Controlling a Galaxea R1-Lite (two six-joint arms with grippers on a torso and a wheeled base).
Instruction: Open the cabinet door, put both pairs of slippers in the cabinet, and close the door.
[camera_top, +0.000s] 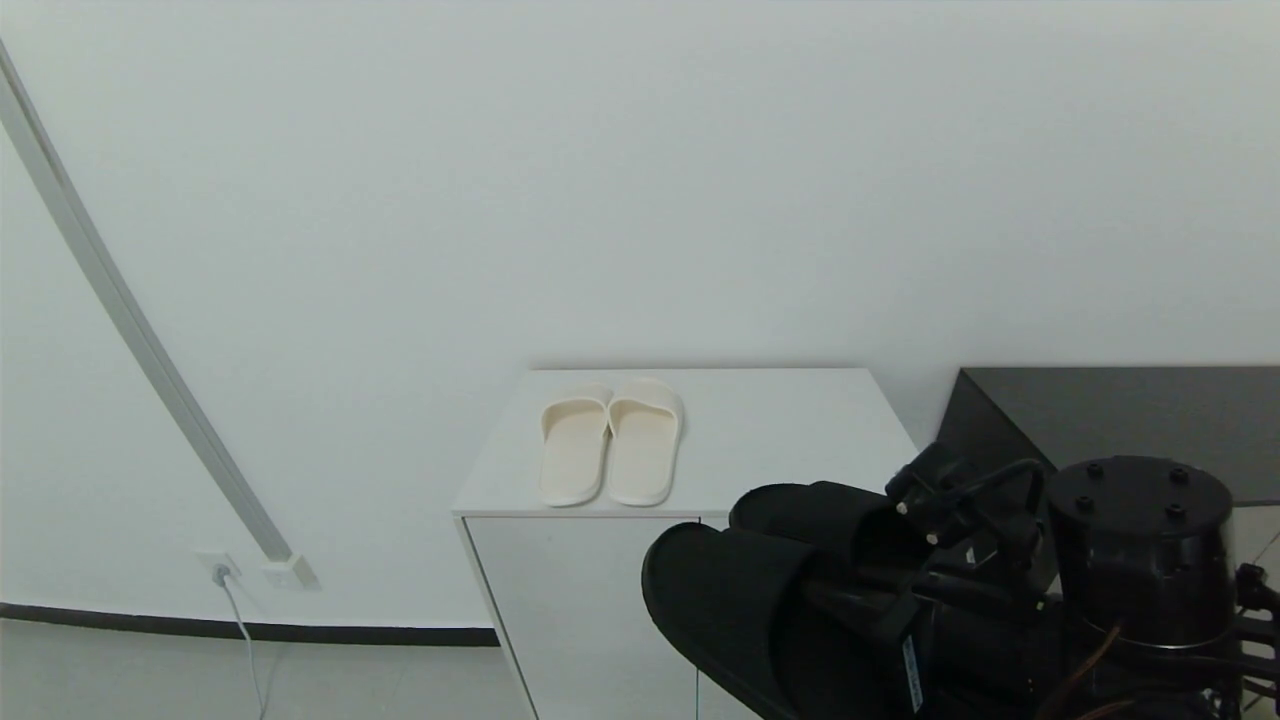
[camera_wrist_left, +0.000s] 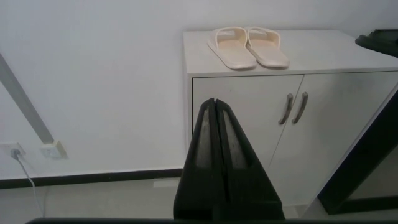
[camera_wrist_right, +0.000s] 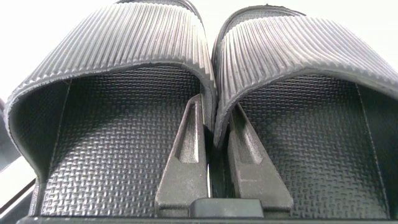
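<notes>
While cream slippers (camera_top: 610, 440) top the cabinet (camera_top: 790, 430), right gripper (camera_wrist_right: 214, 118) pinches black slippers (camera_wrist_right: 124, 56).

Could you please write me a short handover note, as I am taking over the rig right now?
Left hand: shut and empty, in front of the cabinet, facing its doors.
Right hand: shut on the black slippers, pinching their inner edges together, held up in front of the cabinet.
Cream slippers: side by side on the cabinet top.
Done: the black pair is in hand.
Left: the doors are closed, so open the cabinet, put both pairs inside and close it.
</notes>
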